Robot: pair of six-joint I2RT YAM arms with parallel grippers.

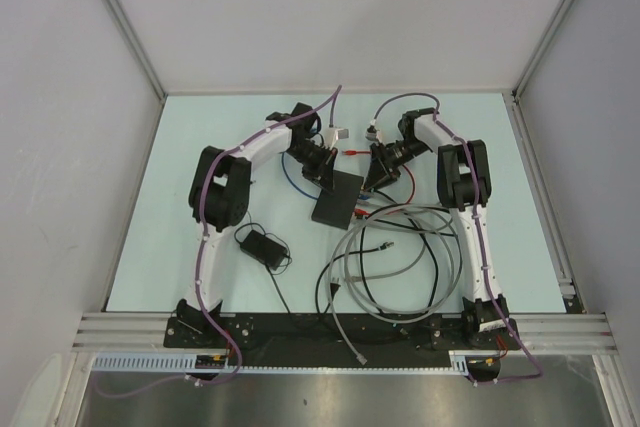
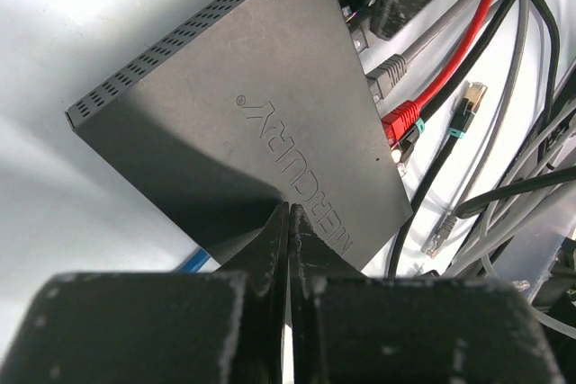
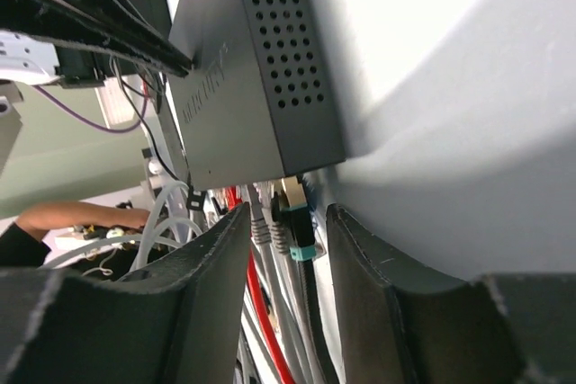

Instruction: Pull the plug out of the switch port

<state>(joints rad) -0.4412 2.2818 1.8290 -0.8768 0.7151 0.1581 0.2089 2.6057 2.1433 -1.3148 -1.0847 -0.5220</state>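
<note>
The switch (image 1: 337,197) is a flat matte-black box at the table's middle, seen close up from above (image 2: 243,105) and from its vented side (image 3: 270,51). My left gripper (image 2: 290,211) is shut, with its tips pressed on the switch's top near one corner. Several plugs sit in the port side: a red plug (image 2: 400,120), grey plugs (image 3: 261,218) and a black plug with a teal band (image 3: 301,222). My right gripper (image 3: 286,222) is open. Its fingers straddle the black and grey plugs right at the ports, with gaps on both sides.
A loose black cable end with a teal band (image 2: 461,114) lies beside the ports. Coils of grey and black cable (image 1: 390,257) fill the table in front of the switch. A small black power adapter (image 1: 258,244) with a thin cord lies to the left.
</note>
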